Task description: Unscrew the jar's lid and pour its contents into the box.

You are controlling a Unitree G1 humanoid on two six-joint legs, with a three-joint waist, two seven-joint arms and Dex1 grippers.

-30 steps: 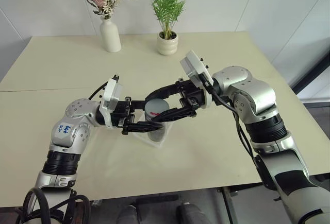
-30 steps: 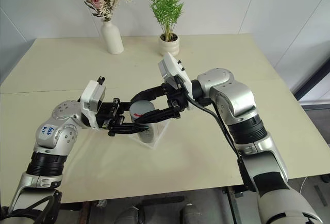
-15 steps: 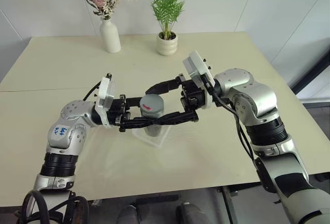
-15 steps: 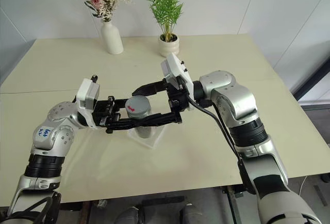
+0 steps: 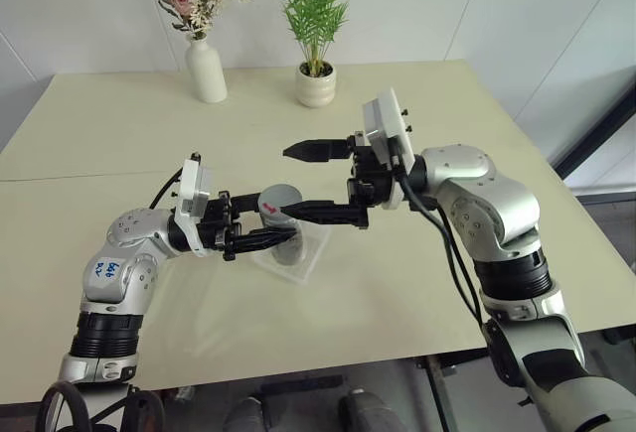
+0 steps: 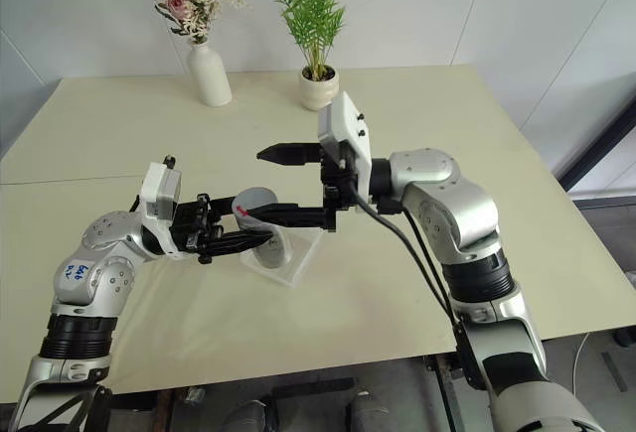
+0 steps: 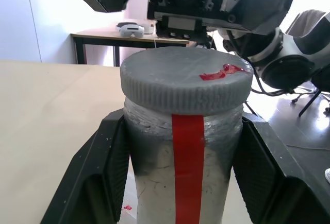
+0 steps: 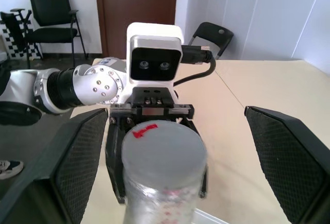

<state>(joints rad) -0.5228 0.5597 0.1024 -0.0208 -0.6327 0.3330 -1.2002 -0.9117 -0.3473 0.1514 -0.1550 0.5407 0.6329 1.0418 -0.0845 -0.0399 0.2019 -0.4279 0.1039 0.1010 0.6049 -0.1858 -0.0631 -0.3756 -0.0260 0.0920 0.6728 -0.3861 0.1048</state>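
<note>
Bright even daylight, soft shadows, sharp focus.

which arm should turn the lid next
The right. The left gripper is shut on the jar over the box, so it is occupied. The right gripper is open, its fingers either side of the lid.

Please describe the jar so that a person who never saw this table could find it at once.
On the beige table, look near the front middle, where the two arms meet above the clear box. There the left end effector grips the jar, a small clear cylinder. Unlike the white vase and plant pot at the back, it has a grey lid and a red stripe.
</note>
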